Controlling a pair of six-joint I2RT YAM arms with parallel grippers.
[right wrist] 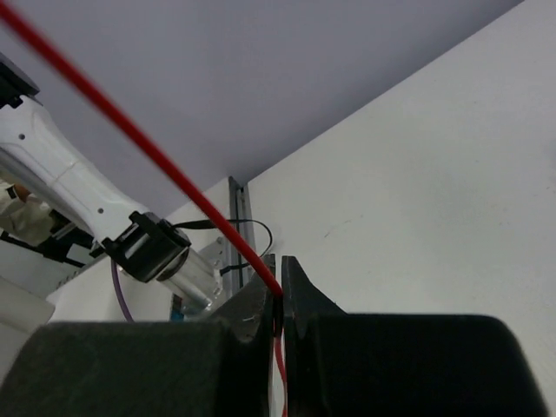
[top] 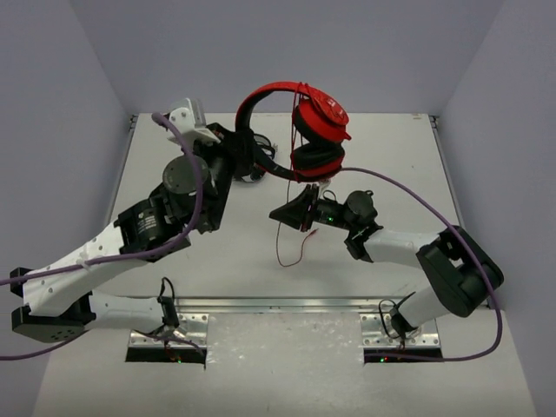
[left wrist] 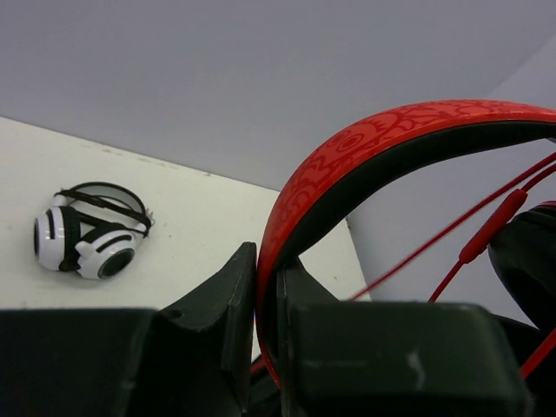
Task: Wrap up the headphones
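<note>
The red headphones [top: 261, 94] with black ear pads hang in the air above the back of the table, both ear cups on the right. My left gripper [top: 250, 163] is shut on the headband [left wrist: 365, 148], which is pinched between its jaws [left wrist: 268, 261]. The thin red cable [top: 279, 252] drops from the cups and its loose end dangles toward the table. Just below the cups, my right gripper [top: 293, 213] is shut on this cable [right wrist: 156, 152], which runs taut into the closed fingertips of the right gripper [right wrist: 280, 265].
White-and-black headphones [left wrist: 91, 230] lie on the table near the back wall, hidden behind the left arm in the top view. Grey walls enclose the table on three sides. A metal rail [top: 278, 304] runs along the near edge.
</note>
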